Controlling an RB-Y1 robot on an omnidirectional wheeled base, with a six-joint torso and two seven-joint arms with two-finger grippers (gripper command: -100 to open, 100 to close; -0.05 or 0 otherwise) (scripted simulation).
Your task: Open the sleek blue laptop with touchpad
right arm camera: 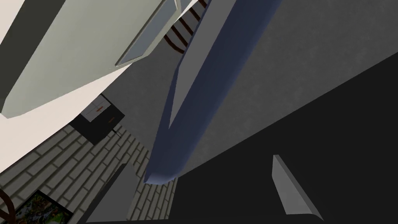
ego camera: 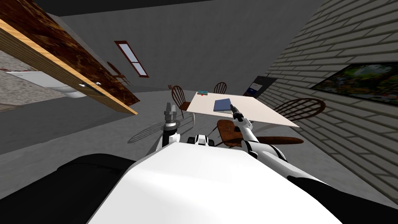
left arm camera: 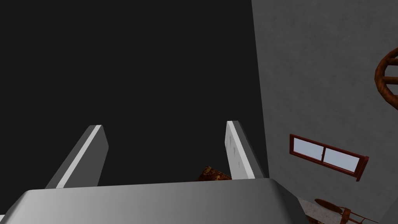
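The white table (ego camera: 268, 114) stood at our 1 o'clock, with a brown chair (ego camera: 232, 134) at its near edge. The blue laptop (ego camera: 222, 104) lay near that edge, its lid (right arm camera: 202, 89) raised off the base. Our right gripper (ego camera: 232, 105) met the laptop's 4 o'clock corner, fingers spread either side of the lid's edge. Our left gripper (ego camera: 168, 105) hung at 11 o'clock in free space, fingers apart.

Laptop (ego camera: 222, 105) smooth, matt blue; chair (ego camera: 229, 132) dark wood; wall (ego camera: 349, 128) pale brick.
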